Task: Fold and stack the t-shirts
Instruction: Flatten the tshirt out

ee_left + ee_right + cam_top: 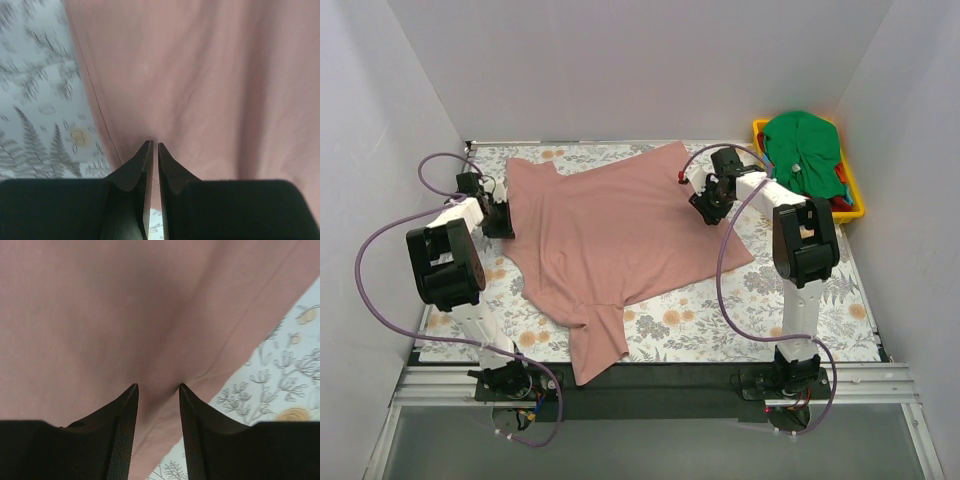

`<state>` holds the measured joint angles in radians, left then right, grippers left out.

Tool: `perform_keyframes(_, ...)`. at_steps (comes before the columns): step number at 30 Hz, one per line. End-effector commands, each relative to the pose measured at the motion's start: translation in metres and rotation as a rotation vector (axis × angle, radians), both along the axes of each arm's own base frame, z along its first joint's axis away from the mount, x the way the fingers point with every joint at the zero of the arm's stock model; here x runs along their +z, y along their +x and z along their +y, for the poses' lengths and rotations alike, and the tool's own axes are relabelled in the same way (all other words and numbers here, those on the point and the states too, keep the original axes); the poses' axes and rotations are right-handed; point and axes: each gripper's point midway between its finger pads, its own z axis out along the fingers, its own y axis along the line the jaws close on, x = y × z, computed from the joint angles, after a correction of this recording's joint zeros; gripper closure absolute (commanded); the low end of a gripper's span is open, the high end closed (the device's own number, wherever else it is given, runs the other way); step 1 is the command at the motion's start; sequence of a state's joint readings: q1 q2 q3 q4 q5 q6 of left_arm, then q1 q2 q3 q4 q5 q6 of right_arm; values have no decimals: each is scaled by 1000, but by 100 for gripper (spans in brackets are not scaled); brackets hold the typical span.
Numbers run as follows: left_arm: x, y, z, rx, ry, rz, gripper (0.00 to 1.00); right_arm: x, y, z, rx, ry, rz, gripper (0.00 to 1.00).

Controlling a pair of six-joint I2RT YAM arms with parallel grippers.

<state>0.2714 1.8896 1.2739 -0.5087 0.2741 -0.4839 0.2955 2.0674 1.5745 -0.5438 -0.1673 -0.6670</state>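
Between the closed left fingers (pixel 132 175) is the edge of a pink t-shirt (pixel 620 230), on a floral surface (pixel 760 290) with white walls (pixel 620 70). The right fingers (pixel 120 415) straddle it, half open.

A yellow bin (pixel 856 196) sits at two o'clock, next to the white wall (pixel 620 60). A cover with flowers and ferns (pixel 850 290) lies on the table.

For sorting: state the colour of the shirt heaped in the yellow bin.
Bright green cloth t-shirt; best in top external view.
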Motion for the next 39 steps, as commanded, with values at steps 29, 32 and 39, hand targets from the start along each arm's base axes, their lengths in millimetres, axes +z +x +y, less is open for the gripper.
perform_keyframes(29,103,216,-78,-106,32,-413,69,40,-114,78,95,276,257,68)
perform_keyframes(32,76,224,-79,-95,65,-400,69,27,-135,90,129,276,319,75)
perform_keyframes(39,43,232,-73,-87,121,-396,69,-3,-167,107,186,233,374,78)
